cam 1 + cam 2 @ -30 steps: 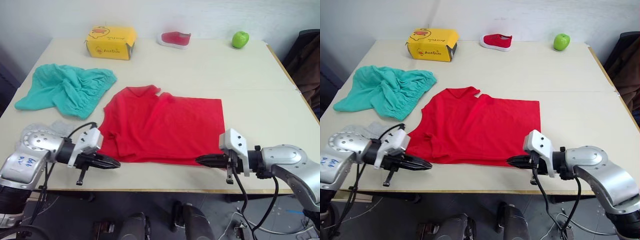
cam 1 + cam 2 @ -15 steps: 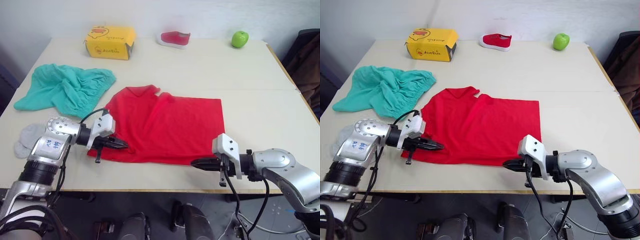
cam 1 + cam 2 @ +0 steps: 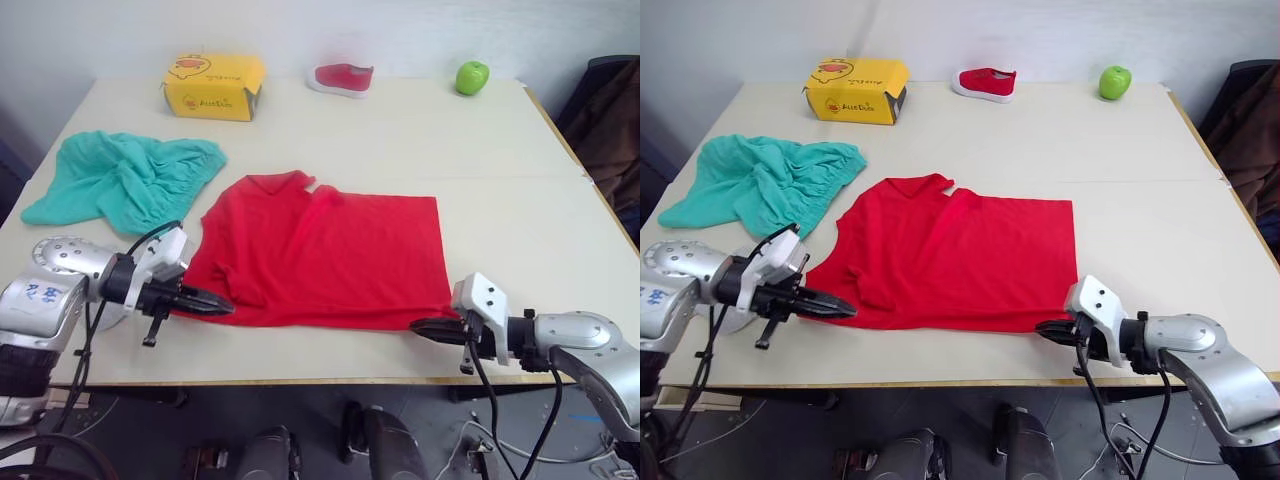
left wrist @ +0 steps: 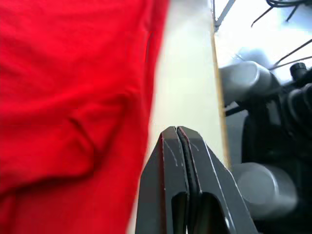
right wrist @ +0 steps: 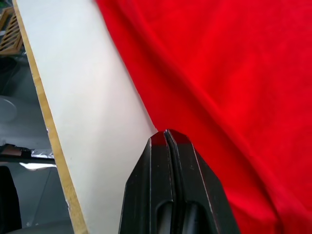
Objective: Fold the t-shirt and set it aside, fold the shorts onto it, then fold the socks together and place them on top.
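we count one t-shirt (image 3: 330, 255), one pair of shorts (image 3: 125, 180), one yellow box (image 3: 214, 86), one red shoe (image 3: 341, 78), one green apple (image 3: 472, 77) and one table (image 3: 520, 200). we also count two grippers, left (image 3: 222, 306) and right (image 3: 418, 325).

Red t-shirt (image 3: 330, 250) spread flat near front of tabletop; teal shorts (image 3: 125, 180) crumpled, just beside, to its left.

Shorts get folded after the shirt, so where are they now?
The shorts lie bunched on the table's left side, just left of the t-shirt, nearer the robot than the yellow box.
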Controlling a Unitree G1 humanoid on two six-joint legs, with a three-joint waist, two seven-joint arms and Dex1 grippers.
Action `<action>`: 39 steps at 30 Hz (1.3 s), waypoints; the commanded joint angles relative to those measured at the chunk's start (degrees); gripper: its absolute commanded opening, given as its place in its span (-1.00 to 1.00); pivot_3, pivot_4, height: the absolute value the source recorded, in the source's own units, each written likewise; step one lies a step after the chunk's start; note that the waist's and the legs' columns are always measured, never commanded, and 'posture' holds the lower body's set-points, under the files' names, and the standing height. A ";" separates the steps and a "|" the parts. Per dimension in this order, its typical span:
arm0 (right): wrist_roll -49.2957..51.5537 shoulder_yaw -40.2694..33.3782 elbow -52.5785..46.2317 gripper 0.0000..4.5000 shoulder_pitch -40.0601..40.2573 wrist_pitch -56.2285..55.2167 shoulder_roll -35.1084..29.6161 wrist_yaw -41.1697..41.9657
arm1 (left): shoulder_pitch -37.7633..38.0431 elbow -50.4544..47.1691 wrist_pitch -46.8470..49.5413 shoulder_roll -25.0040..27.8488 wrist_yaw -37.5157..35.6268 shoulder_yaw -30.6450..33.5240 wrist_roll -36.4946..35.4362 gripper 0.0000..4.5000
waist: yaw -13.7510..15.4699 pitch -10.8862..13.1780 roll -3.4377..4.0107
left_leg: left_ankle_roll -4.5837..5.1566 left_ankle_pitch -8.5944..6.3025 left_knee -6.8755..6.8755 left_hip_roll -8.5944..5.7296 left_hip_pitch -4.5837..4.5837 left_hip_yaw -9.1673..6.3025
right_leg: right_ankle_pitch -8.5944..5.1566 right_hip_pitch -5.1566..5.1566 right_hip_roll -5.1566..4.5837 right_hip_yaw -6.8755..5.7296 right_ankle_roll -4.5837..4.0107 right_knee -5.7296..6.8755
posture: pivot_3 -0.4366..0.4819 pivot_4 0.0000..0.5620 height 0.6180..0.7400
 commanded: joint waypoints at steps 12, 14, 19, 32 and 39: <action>1.17 1.74 -3.91 -1.00 -2.26 0.34 1.70 -0.38 | -5.81 11.77 -15.16 -7.62 5.81 -7.74 12.90 -0.99 | 0.36 0.00 0.00 | -0.01 0.00 -0.07 0.01 -0.10 0.02 | 0.01 -0.08 0.07 -0.07 -0.01 0.11 | -0.05 -0.47 1.00; 0.86 2.23 -3.78 -1.00 -2.21 0.08 1.72 -0.36 | -7.42 14.34 -16.92 -9.04 7.10 -8.43 14.55 -0.99 | 0.39 0.00 0.00 | -0.01 -0.01 -0.08 0.01 -0.08 0.02 | 0.01 -0.07 0.07 -0.06 -0.01 0.12 | -0.05 -0.47 1.00; -1.85 4.37 -1.13 -1.00 -3.39 -0.95 2.28 -1.35 | -11.31 18.84 -18.09 -11.01 5.78 -9.20 15.36 -0.99 | 0.36 0.00 -0.02 | 0.00 0.00 -0.04 0.00 -0.10 0.02 | 0.02 -0.06 0.07 -0.07 0.00 0.15 | -0.05 -0.47 1.00; -6.70 7.21 4.76 -1.00 -3.56 -3.65 2.86 -1.28 | -21.66 34.51 -26.84 -17.31 17.49 -5.47 19.40 -0.99 | 0.34 -0.04 -0.09 | 0.04 0.01 -0.01 -0.01 -0.11 0.02 | 0.04 -0.05 0.05 -0.09 0.04 0.19 | -0.05 -0.47 1.00; 0.66 -0.55 -0.31 -1.00 -2.09 0.82 3.57 -2.31 | -8.67 10.26 -6.58 -4.85 2.00 -1.21 5.40 -0.99 | -1.18 -0.02 -0.04 | 0.02 0.01 -0.09 0.05 -0.10 0.07 | 0.01 -0.11 0.08 -0.12 0.00 0.18 | -0.05 -0.47 1.00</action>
